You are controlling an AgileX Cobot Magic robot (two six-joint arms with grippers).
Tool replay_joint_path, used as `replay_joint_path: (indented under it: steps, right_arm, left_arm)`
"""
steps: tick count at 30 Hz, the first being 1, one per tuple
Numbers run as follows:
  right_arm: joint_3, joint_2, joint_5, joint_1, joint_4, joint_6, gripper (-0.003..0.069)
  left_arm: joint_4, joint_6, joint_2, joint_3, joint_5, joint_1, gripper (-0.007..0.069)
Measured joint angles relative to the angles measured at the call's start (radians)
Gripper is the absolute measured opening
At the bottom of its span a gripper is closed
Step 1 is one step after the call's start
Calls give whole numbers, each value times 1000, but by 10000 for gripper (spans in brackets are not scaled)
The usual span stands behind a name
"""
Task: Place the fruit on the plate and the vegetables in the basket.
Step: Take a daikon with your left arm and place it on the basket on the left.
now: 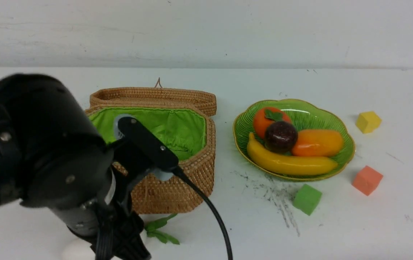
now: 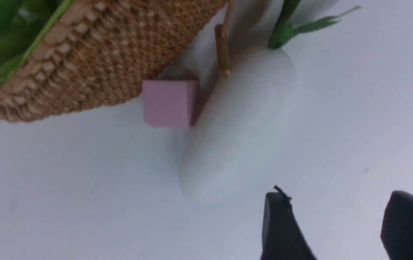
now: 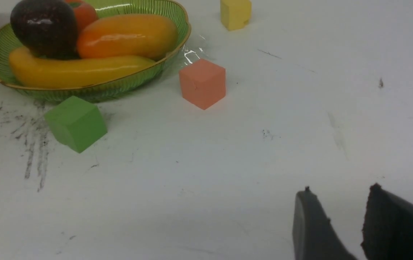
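Black fingers stand apart on the left end effector (image 2: 336, 224), with bare white counter (image 2: 101, 202) showing between their tips, so it is spread and pinches nothing. The white radish (image 2: 239, 122) lies on the counter near those tips, its green leaves (image 2: 282, 34) beside the wicker basket (image 2: 112, 50). Between the radish and the basket sits a pink cube (image 2: 166, 103), close against both; a brown wicker peg (image 2: 223, 54) hanging from the basket reaches the radish's edge as the left wrist view shows it. Both the cube and the peg crowd the radish on its basket side.

The right end effector (image 3: 340, 216) is also spread, a smaller gap between its fingers, holding nothing over the counter.

In the front view the left arm (image 1: 65, 155) covers part of the basket and much of the radish. The basket's lid (image 1: 155, 96) is open behind it, and green cloth (image 1: 188, 131) lines the inside. On the green plate (image 1: 322, 115) lie the persimmon (image 1: 262, 121), mangosteen (image 1: 281, 136), mango (image 1: 318, 142) and banana (image 1: 289, 160). Near the plate are a green cube (image 1: 307, 199), a red cube (image 1: 367, 180) and a yellow cube (image 1: 368, 122).
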Motion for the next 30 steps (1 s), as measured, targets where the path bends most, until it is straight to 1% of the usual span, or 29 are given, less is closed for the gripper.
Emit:
replay_joint_path:
  steps: [4, 6, 9, 12, 13, 14, 17, 20, 22, 23, 24, 26, 28, 30]
  right_arm:
    - [0, 0, 0, 0, 0, 0, 238]
    - [0, 0, 0, 0, 0, 0, 238]
    - [0, 0, 0, 0, 0, 0, 238]
    - [0, 0, 0, 0, 0, 0, 238]
    - [0, 0, 0, 0, 0, 0, 238]
    - [0, 0, 0, 0, 0, 0, 238]
    - [0, 0, 0, 0, 0, 0, 238]
    - [0, 0, 0, 0, 0, 0, 238]
    - [0, 0, 0, 0, 0, 0, 238]
    - [0, 0, 0, 0, 0, 0, 238]
    - [0, 0, 0, 0, 0, 0, 238]
    - [0, 0, 0, 0, 0, 0, 238]
    - [0, 0, 0, 0, 0, 0, 238]
    - [0, 0, 0, 0, 0, 0, 238]
  left_arm:
    - [54, 65, 6, 70, -141, 0, 372]
    - [59, 117, 6, 113, -202, 0, 372]
    - [50, 157, 6, 172, -279, 16, 372]
    - [12, 198, 7, 226, -370, 93, 372]
    - [8, 201, 7, 228, -373, 93, 372]
    - [-12, 231, 8, 238, -383, 134, 372]
    - [-72, 336, 14, 242, -385, 211, 386]
    - [-122, 397, 24, 244, -392, 242, 424]
    - [-173, 455, 38, 245, -400, 267, 497]
    - [-178, 462, 40, 245, -402, 272, 511]
    - [-188, 482, 51, 245, -417, 281, 575]
    - [-191, 489, 70, 245, -438, 286, 631]
    - [-192, 492, 95, 245, -457, 286, 659]
    - [-194, 493, 132, 245, -471, 286, 664]
